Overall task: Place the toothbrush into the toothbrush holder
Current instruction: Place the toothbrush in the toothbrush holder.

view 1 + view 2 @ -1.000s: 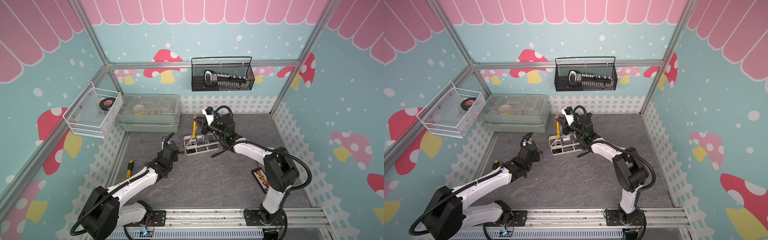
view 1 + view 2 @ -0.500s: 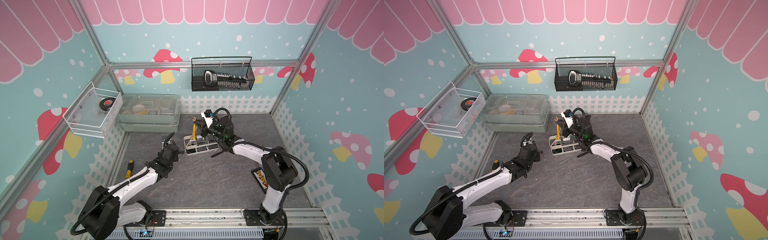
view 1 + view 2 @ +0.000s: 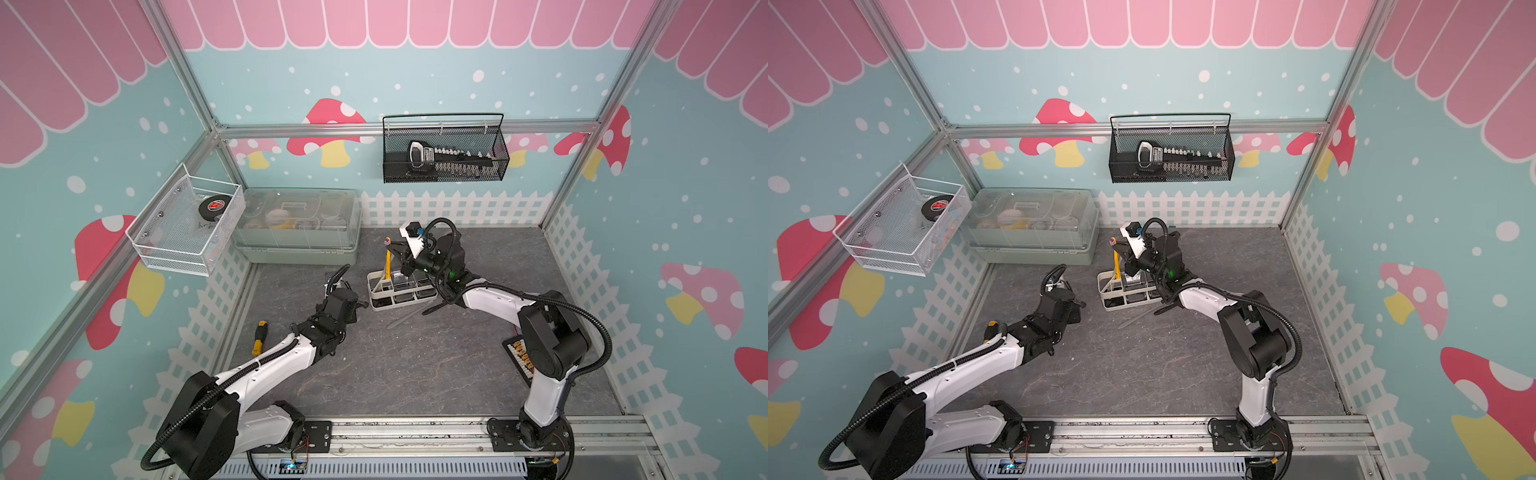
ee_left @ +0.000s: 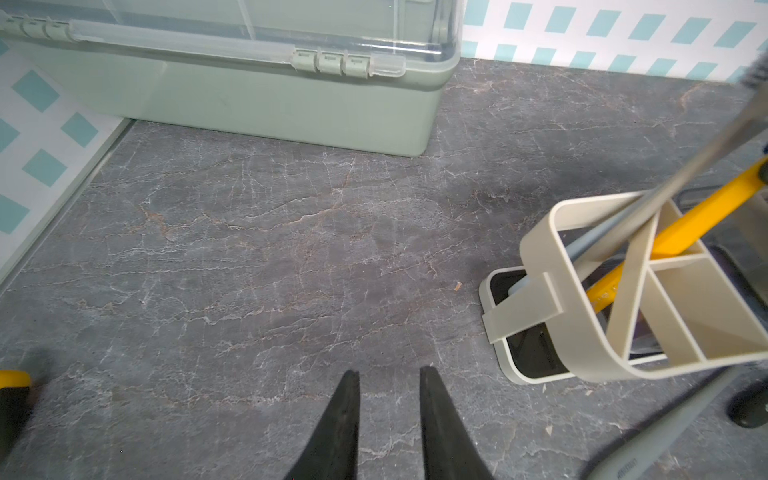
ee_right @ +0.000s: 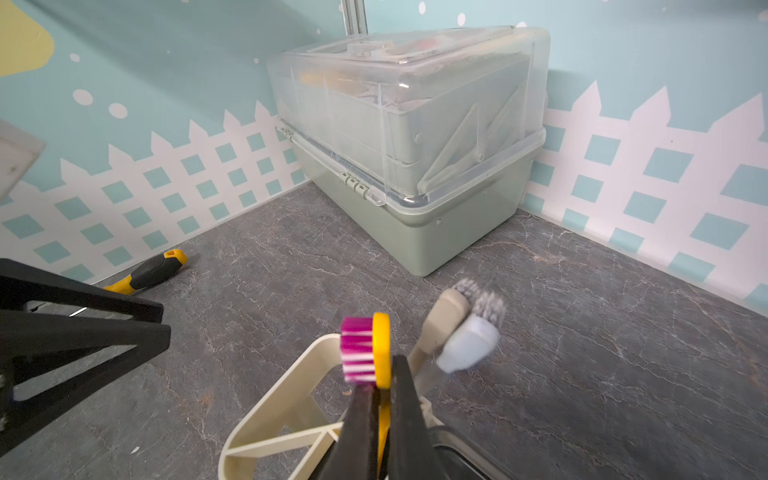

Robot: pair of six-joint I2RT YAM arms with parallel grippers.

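Toothbrush, in both top views: stands near upright, pinched just under its head between closed jaws of right gripper. Runs straight down from those jaws into divided end of toothbrush holder, set directly beneath them. Left gripper: low over floor, just beside that same end of toothbrush holder; gap of its jaws too small to judge here. Same arrangement noted at toothbrush, right gripper, toothbrush holder and left gripper.

From left wrist: left gripper found with jaws slightly parted, nothing between them, bare floor under the tips. Toothbrush holder off to one side of jaws, near but not touching. Toothbrush leaning inside divided section, beside a grey brush. Green box ahead of jaws, well apart.

From right wrist: right gripper clamped tight on toothbrush, pink bristles projecting beyond fingertips. Rim of toothbrush holder below and just beside jaws. Two grey-bristled brushes just beside jaws on the other side. Screwdriver well away.
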